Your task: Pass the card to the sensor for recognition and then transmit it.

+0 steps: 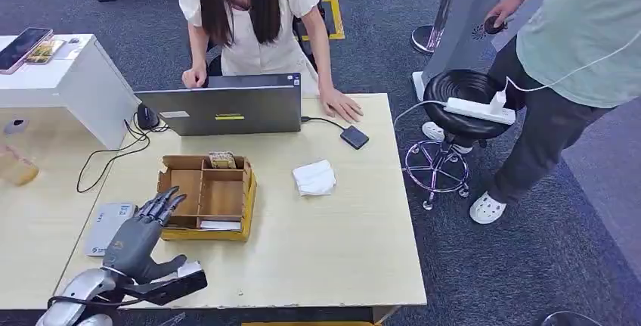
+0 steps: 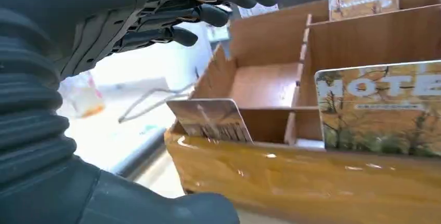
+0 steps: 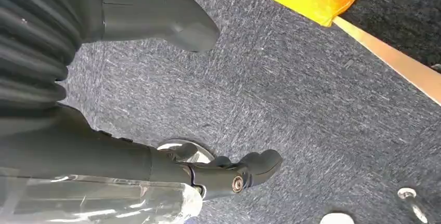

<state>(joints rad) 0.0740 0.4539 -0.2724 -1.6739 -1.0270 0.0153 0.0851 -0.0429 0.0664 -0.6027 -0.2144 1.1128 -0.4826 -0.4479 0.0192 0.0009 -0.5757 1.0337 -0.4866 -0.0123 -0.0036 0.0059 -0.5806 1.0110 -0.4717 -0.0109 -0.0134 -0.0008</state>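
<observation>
Where carpet point(image 1: 529, 265) spreads, table point(image 1: 332, 258) (pale wood)

The head view looked down on the table point(image 1: 325, 265); the left wrist view sat close before the same box point(image 1: 208, 197); the right wrist view faced carpet point(image 3: 312, 104).

Right card point(image 2: 382, 107) cut off by frame edge, print on left card point(image 2: 213, 120) blurred, perhaps unreadable
</observation>
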